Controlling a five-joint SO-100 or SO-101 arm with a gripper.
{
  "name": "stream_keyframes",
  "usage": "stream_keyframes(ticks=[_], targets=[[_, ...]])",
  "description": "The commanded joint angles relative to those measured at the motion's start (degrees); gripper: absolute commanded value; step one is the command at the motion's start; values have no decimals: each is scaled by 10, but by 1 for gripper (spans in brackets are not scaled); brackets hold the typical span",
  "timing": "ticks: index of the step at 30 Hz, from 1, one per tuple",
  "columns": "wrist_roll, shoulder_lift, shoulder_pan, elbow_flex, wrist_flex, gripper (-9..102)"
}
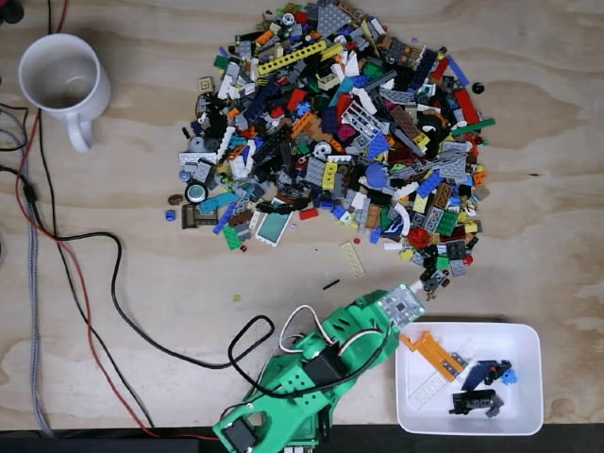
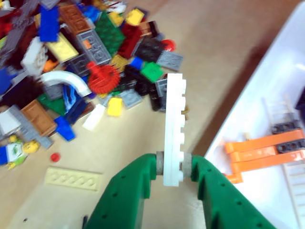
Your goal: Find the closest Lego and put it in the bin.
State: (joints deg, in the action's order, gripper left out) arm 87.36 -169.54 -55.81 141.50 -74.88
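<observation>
My green gripper [image 2: 174, 168] is shut on a long white Lego plate [image 2: 174, 119], which stands upright between the jaws above the wooden table. In the wrist view the white bin [image 2: 267, 114] lies just to the right of the plate. In the fixed view the gripper [image 1: 404, 300] hovers just off the upper left corner of the bin [image 1: 525, 340], between it and the big Lego pile [image 1: 340, 123]. Inside the bin lie an orange piece [image 1: 432, 351], a white ladder piece [image 1: 436, 385] and some black and blue pieces [image 1: 483, 385].
A white mug [image 1: 61, 80] stands at the top left of the fixed view. Black, red and grey cables [image 1: 104, 302] run down the left side toward the arm base. A pale yellow plate [image 1: 352, 259] lies loose below the pile.
</observation>
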Motion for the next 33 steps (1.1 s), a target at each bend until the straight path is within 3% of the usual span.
stream_keyframes(ticks=[1,8,10,12,19,21,22,26,33], targets=[[18,13,-157,-57,34,0],[54,39,-327,-1,112,0],[52,61,-352,8,143,6],[51,80,-364,11,157,16],[30,93,-315,-9,195,22],[24,101,-253,-56,163,11],[17,102,-204,-80,146,0],[45,37,82,-97,33,0],[-40,-236,497,104,-117,0]])
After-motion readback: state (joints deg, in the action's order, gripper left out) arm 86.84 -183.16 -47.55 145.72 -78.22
